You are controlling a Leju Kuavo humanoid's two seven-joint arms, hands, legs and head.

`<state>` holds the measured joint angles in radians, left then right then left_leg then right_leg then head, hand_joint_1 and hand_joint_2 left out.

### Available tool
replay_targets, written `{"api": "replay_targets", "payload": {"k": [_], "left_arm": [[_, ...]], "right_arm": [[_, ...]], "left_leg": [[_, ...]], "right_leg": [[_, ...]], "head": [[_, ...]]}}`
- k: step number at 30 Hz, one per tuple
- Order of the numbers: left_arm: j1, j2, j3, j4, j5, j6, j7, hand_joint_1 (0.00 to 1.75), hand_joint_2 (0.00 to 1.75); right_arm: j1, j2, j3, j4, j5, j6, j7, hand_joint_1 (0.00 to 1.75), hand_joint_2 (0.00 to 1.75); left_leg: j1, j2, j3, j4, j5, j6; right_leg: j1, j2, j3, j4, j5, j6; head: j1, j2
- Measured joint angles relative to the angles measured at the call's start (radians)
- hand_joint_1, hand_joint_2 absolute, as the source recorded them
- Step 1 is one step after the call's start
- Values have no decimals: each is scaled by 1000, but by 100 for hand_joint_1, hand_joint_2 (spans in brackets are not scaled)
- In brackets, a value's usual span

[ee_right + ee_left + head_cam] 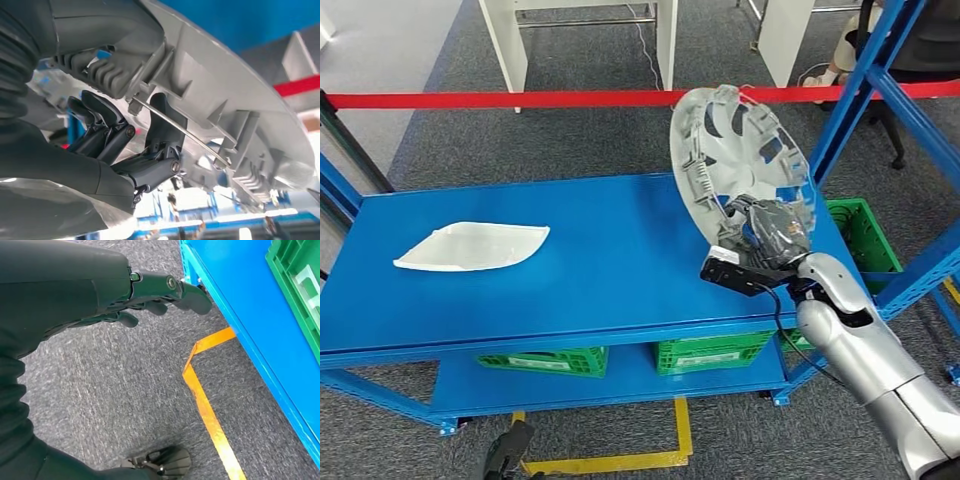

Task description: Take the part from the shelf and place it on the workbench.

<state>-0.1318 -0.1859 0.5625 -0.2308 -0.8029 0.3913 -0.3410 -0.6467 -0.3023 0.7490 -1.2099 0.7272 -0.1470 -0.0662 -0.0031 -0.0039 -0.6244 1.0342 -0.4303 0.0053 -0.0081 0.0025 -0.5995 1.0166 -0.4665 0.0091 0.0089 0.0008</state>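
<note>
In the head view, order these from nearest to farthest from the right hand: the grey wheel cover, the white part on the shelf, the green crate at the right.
1. Grey wheel cover: held by the right hand, tilted above the shelf's right end.
2. Green crate: just right of the hand, lower, beyond the shelf.
3. White part: lying flat at the blue shelf's left end.
</note>
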Motion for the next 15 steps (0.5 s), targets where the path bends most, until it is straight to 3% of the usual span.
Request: {"api": "replay_targets", "payload": {"k": [4, 6, 8, 9, 10, 11, 13, 15], "left_arm": [[-4, -2, -2, 0, -10, 6, 8, 0, 175], [-9, -4, -4, 0, -15, 10, 16, 0, 175], [-11, -6, -5, 0, -18, 12, 23, 0, 175], [-11, -7, -5, 0, -18, 13, 24, 0, 175], [-12, -7, -5, 0, -18, 14, 25, 0, 175], [-13, -8, -6, 0, -18, 15, 26, 0, 175], [-15, -8, -6, 0, -19, 20, 28, 0, 175], [-16, -9, -8, 0, -20, 30, 34, 0, 175]], "right_arm": [[-6, 11, -22, -21, -14, 0, -46, 175, 175], [-11, 18, -28, -31, -27, 10, -69, 175, 175], [-15, 27, -29, -38, -31, 18, -84, 175, 175], [-16, 33, -29, -42, -30, 20, -87, 175, 175], [-18, 39, -29, -46, -27, 22, -89, 175, 175], [-21, 45, -28, -50, -23, 24, -89, 175, 175], [-32, 55, -27, -60, -16, 29, -88, 175, 175], [-47, 70, -23, -70, -10, 35, -91, 175, 175]], "left_leg": [[2, -1, 5, -21, 1, 16], [6, -1, 8, -28, 6, 23], [6, -1, 7, -27, 5, 26], [7, -1, 8, -27, 5, 26], [8, -1, 8, -26, 4, 25], [9, -2, 9, -25, 3, 24], [11, -3, 8, -19, -2, 16], [8, -5, 1, -10, -5, 5]], "right_leg": [[-2, -1, -14, 13, -13, 20], [-3, -1, -58, 102, -63, 26], [-4, -2, -123, 239, -117, 31], [-4, -2, -146, 282, -126, 32], [-5, -2, -151, 285, -113, 34], [-6, -2, -135, 246, -82, 35], [-8, -3, -71, 109, -13, 36], [-7, -1, -27, 21, 8, 31]], "head": [[1, 0], [3, 0], [4, 0], [4, 0], [4, 0], [4, 0], [4, 0], [4, 0]]}}
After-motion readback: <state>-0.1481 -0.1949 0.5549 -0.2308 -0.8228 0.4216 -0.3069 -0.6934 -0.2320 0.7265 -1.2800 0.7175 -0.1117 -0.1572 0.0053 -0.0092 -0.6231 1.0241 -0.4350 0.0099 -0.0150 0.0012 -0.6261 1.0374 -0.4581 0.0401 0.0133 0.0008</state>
